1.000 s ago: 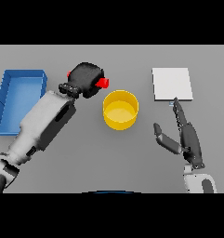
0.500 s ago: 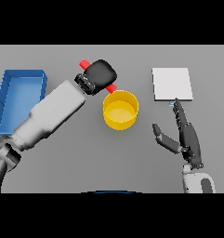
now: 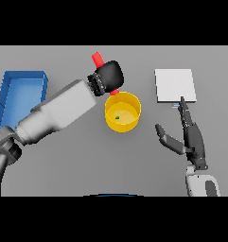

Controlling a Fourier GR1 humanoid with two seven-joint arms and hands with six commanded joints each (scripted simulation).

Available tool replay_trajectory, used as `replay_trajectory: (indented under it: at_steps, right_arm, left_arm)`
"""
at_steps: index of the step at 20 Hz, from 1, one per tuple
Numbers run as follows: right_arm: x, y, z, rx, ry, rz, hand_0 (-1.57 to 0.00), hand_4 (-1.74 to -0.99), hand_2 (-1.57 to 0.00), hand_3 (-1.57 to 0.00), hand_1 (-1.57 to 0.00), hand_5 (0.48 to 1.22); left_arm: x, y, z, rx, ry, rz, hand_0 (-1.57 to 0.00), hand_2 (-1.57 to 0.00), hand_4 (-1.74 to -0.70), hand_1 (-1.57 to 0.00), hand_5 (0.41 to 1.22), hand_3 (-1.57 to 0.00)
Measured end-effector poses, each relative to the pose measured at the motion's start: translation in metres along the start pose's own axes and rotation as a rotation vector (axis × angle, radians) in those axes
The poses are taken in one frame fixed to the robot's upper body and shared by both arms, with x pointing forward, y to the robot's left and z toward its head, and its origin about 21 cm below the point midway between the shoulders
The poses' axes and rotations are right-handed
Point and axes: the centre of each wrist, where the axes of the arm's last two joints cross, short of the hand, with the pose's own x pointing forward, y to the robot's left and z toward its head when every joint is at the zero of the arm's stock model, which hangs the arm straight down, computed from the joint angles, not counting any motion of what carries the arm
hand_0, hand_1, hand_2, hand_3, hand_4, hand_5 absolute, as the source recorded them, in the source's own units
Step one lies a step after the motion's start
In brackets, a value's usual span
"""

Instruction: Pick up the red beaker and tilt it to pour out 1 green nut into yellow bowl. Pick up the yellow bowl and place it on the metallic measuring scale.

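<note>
My left hand [image 3: 109,77] is shut on the red beaker [image 3: 98,59], held tilted over the rear left rim of the yellow bowl [image 3: 129,121]. Only the beaker's two ends show past the hand, one above it and one just below at the bowl's rim. A small green nut [image 3: 117,117] lies inside the bowl. The metallic measuring scale [image 3: 175,85] is a flat pale square at the right rear of the table. My right hand [image 3: 191,137] is open, fingers straight, resting in front of the scale and right of the bowl.
A blue tray [image 3: 21,90] sits at the table's left side, behind my left forearm. Bare grey table lies between the bowl and the scale.
My left hand has carried the red beaker right and tipped it over the yellow bowl. A green nut now lies in the bowl. The right hand has stayed put.
</note>
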Motion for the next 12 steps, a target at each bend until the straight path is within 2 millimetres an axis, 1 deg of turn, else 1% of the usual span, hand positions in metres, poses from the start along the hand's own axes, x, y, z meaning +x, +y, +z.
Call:
replay_trajectory:
  at_steps: [3,6,7,9,10,12]
  right_arm:
    - [-0.003,0.001,0.002,0.002,0.004,-0.003,0.0,-1.129,0.0,0.0,0.0,0.566]
    - [-0.001,0.0,-0.003,0.003,-0.006,0.02,0.0,-1.136,0.0,0.0,0.0,0.579]
    - [-0.003,0.001,0.0,0.007,-0.006,0.008,0.0,-1.135,0.0,0.0,0.0,0.58]
    - [-0.001,0.002,0.003,0.003,-0.019,0.005,0.0,-1.13,0.0,0.0,0.0,0.577]
    - [0.0,0.0,0.003,0.002,-0.01,0.003,0.0,-1.128,0.0,0.0,0.0,0.575]
    - [-0.003,0.004,0.005,0.0,-0.009,0.003,0.0,-1.138,0.0,0.0,0.0,0.572]
  left_arm:
    - [0.009,0.002,-0.006,-0.019,-0.002,-0.112,-1.57,-1.57,-1.74,-1.57,1.221,-1.56]
    - [0.002,0.003,-0.004,-0.023,-0.015,-0.216,-1.57,-1.57,-1.73,-1.57,1.221,-1.57]
    - [0.005,0.005,-0.005,-0.029,-0.021,-0.24,-1.57,-1.57,-1.73,-1.57,1.221,-1.57]
    - [0.009,0.014,-0.009,-0.018,-0.016,-0.308,-1.57,-1.57,-1.73,-1.57,1.221,-1.57]
    - [0.008,0.02,-0.009,-0.01,-0.015,-0.34,-1.57,-1.57,-1.73,-1.57,1.221,-1.57]
    - [0.006,0.034,-0.009,0.001,-0.019,-0.42,-1.57,-1.57,-1.73,-1.57,1.221,-1.57]
